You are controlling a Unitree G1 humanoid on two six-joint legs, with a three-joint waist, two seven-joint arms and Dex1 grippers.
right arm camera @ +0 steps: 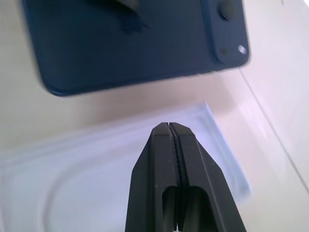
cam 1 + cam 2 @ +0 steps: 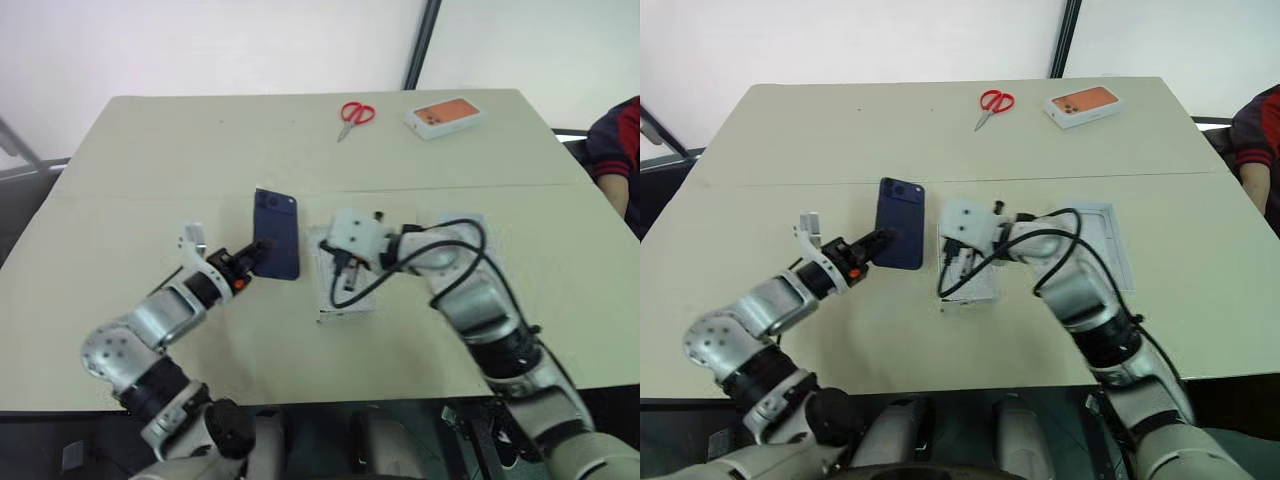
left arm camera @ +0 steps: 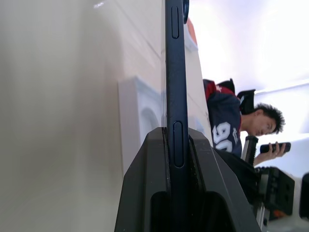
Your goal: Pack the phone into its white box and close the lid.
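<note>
The left gripper [image 2: 876, 243] has its fingers clamped on the left long edge of the phone [image 2: 901, 234], which it holds back-up with the camera cluster at the far end, just off the table [image 2: 790, 150]. In the left wrist view the phone [image 3: 175, 96] runs edge-on straight up between the two black fingers [image 3: 145, 193]. The right gripper [image 1: 169, 130] is pinched fully closed with nothing in it, hovering just right of the phone over a flat white insert [image 2: 970, 285] with a rounded recess; its wrist and black cable sit right on top of that piece, so a good chunk of it is hidden.

Further right there's another shallow white rectangular piece [image 2: 1110, 240] lying flat, partly behind the right arm; can't say if it's the tray or the lid. Way at the far side of the table: red-handled scissors [image 2: 992, 105] and an orange-faced white box [image 2: 1085, 104], well apart from the action.

Table is pale beige with a seam running across it. White wall behind, dark vertical post. A person in dark blue with red trim [image 2: 1258, 130] sits at the right edge.
</note>
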